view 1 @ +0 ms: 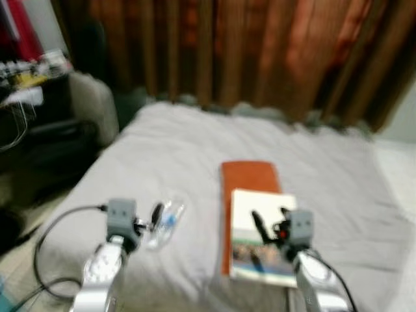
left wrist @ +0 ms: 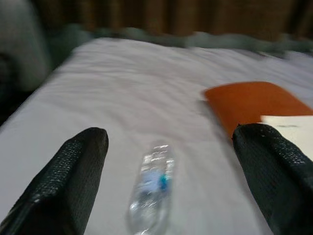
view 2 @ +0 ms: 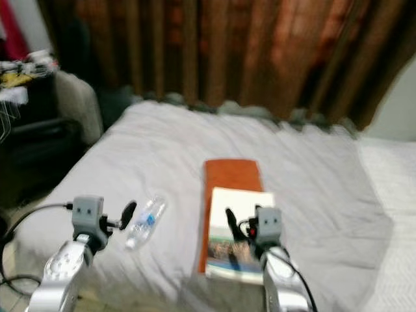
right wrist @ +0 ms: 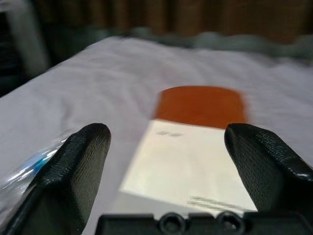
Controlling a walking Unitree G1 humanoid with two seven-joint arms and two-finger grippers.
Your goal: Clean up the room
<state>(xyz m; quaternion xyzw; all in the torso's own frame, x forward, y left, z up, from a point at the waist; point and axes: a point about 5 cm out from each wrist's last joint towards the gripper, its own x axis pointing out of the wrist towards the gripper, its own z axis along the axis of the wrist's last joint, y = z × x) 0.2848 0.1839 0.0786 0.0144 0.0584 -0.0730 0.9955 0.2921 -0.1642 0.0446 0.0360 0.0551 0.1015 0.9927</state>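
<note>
A clear water bottle (left wrist: 151,193) lies on the bed (view 1: 195,143), just before the left gripper (left wrist: 171,181), jaws wide apart. The right gripper (right wrist: 166,171), jaws also spread, hovers above a white book (right wrist: 190,164) resting on an orange one (right wrist: 203,105). Best to straddle the bottle's middle squarely before closing, since it looks likely to roll.

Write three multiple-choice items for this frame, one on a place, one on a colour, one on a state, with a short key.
1. Where does the plastic bottle lie?
A. on the bed, ahead of the left gripper
B. on top of the books
C. on the floor

2. What colour is the book under the white book?
A. blue
B. orange
C. green

3. How do the right gripper's fingers stand?
A. shut on the bottle
B. shut on a book
C. open, holding nothing

Key: 1 A, it rests on the grey bed sheet ahead of the left fingers. 2 B, its orange cover shows beyond the white one. 3 C, the white book is visible through the wide gap.
</note>
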